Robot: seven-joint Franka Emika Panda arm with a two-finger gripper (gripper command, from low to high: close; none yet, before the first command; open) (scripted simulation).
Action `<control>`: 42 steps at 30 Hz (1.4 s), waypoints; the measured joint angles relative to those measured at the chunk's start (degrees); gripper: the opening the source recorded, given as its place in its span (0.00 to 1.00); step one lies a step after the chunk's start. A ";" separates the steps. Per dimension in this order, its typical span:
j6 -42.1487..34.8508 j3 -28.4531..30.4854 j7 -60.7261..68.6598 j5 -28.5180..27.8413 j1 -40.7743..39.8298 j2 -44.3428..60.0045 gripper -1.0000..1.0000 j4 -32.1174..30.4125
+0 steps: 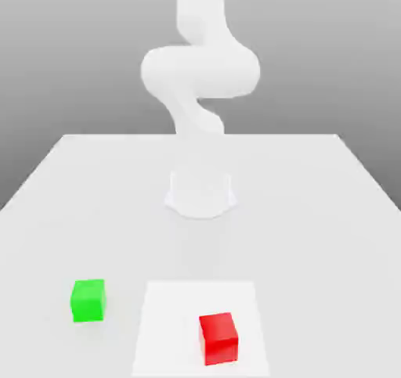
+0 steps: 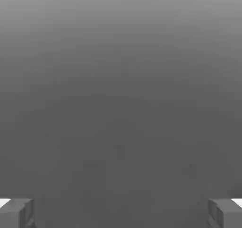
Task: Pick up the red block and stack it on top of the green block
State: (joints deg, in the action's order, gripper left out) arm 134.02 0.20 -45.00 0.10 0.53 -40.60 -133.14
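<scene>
- Red, matte and unmarked, the cube to be lifted (image 1: 219, 340) sat flat on a white square (image 1: 166, 329), near its front edge and toward the exterior view's right.
- Bright green, the target cube (image 1: 88, 301) rested on the pale table (image 1: 55, 243), off the square, toward the exterior view's left.
- White and raised, the Panda arm (image 1: 200, 71) stood behind both cubes; its two-finger gripper (image 2: 121, 214) was spread wide, with nothing between the fingers.
- To my eye, the step in hand was the approach: swing over the red cube, point straight down, turn the jaws to match two opposite sides, and descend centred, so neither finger would land on top or nudge it.
- The red cube was upright but turned slightly, its front edge slanting a little against the square's edge. Being a cube, it had no long axis; either pair of opposite sides would likely suit.
</scene>
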 joint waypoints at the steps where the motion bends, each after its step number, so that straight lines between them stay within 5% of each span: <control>1: 0.97 0.08 0.36 0.05 0.22 2.26 0.50 -0.59; 28: 28.71 0.07 7.36 0.16 3.13 58.50 0.50 -11.63; 29: 30.06 0.04 7.38 0.18 3.10 60.12 0.00 -11.40; 36: 30.19 -0.02 7.29 0.07 3.05 60.30 0.00 -11.37; 42: 21.77 0.29 7.64 0.22 2.44 50.13 0.00 -13.13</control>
State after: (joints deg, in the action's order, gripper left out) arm 155.79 0.49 -37.37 0.33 2.96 9.53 -146.27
